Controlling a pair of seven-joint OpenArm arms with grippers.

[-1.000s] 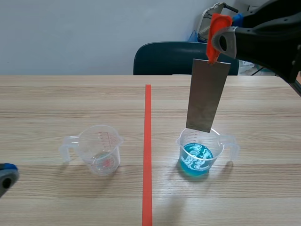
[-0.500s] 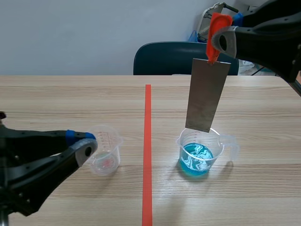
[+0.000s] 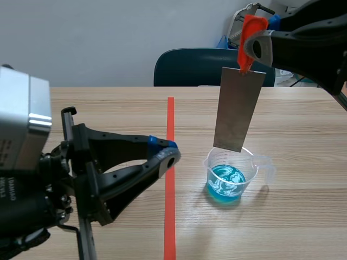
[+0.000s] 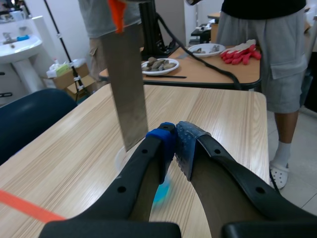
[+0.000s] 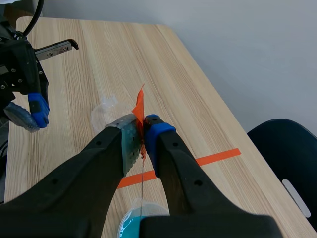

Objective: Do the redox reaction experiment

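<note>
My right gripper (image 3: 250, 44) hangs high over the table's right half, shut on the orange tab (image 5: 139, 106) at the top of a grey metal plate (image 3: 237, 108). The plate hangs upright, its lower edge just above a clear beaker of blue liquid (image 3: 249, 162). My left gripper (image 3: 165, 150) is raised near the red centre line, fingers shut on nothing; in the left wrist view (image 4: 176, 141) the plate (image 4: 126, 94) hangs just ahead of it. An empty clear beaker (image 5: 105, 113) stands on the left half; in the scene view the left arm hides it.
A dark blue chair (image 3: 198, 67) stands behind the table's far edge. In the left wrist view a person in grey shorts (image 4: 265, 44) stands beyond the table's end, beside another table with a plate (image 4: 158, 65) and red gloves (image 4: 240, 49).
My left arm has risen from the lower left and swung toward the centre line, now covering the empty beaker in the scene view. The right arm and plate have not moved.
</note>
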